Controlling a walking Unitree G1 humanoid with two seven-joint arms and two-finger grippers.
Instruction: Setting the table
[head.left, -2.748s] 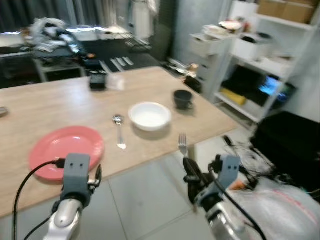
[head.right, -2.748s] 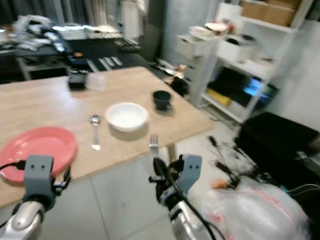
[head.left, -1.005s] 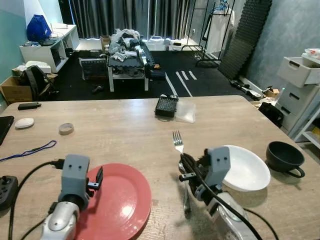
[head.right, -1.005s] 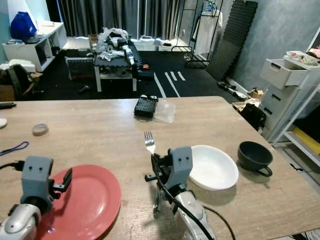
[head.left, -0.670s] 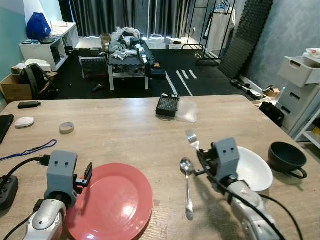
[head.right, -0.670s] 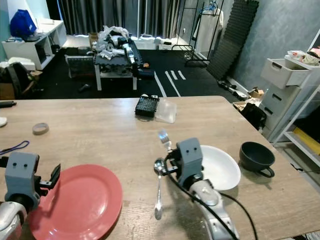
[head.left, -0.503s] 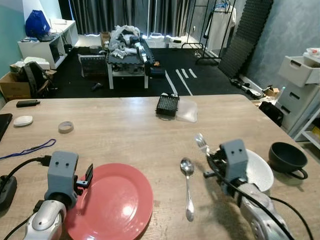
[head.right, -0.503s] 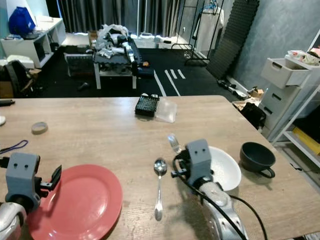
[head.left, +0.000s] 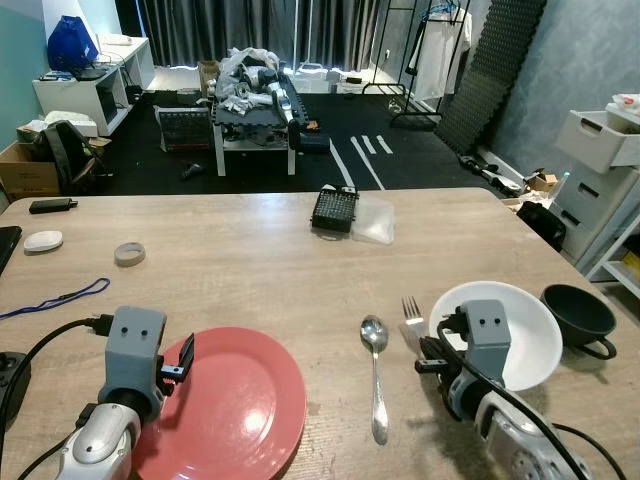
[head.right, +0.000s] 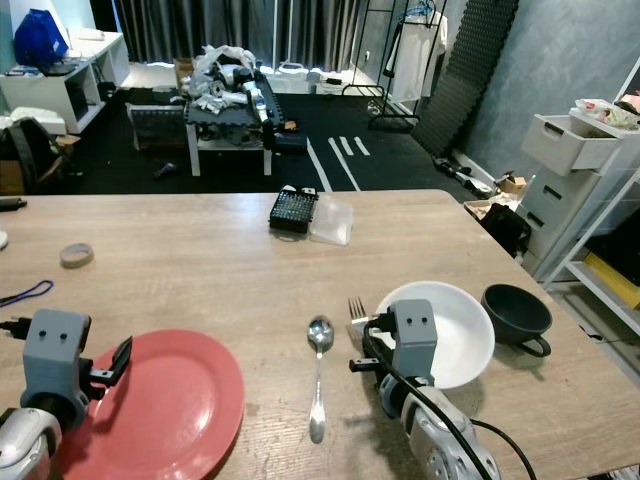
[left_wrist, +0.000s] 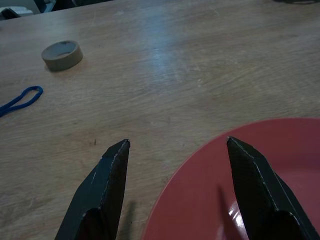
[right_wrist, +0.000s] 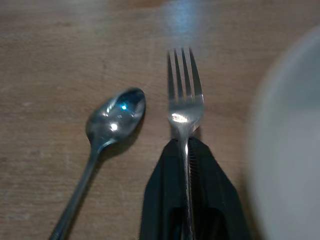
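A long desk (head.left: 250, 260) of pale, matte wood grain carries the setting. The right gripper (right_wrist: 186, 150) is closed on a shiny metal fork (right_wrist: 184, 100), its two black fingers (right_wrist: 162, 190) pinching the thin handle with the four tines pointing away from the robot. The fork sits low over the desk between a spoon (head.left: 375, 370) and a bowl (head.left: 520, 325); whether it touches the wood cannot be told. The spoon is polished steel with an oval head and a slim straight handle, lying flat just beside the fork and roughly parallel to it. The bowl is round, white and glossy, close on the fork's other side. Farther to the right stands a dark, dull-finished cup (head.left: 578, 315) with a loop handle, right up against the bowl.

The left gripper (left_wrist: 175, 185) is open, its tapered black fingers spread wide and holding nothing. It hovers at the rim of a round red plate (head.left: 240, 410) with a smooth, reflective surface, one finger over the plate's edge and the other over bare wood.

Farther back on the left lie a small roll of tape (head.left: 129, 253) and a thin blue cord (head.left: 55, 298), looped at one end. Near the middle of the far edge sit a small black grid-patterned box (head.left: 335, 209) and, touching it, a clear plastic container (head.left: 373, 220).
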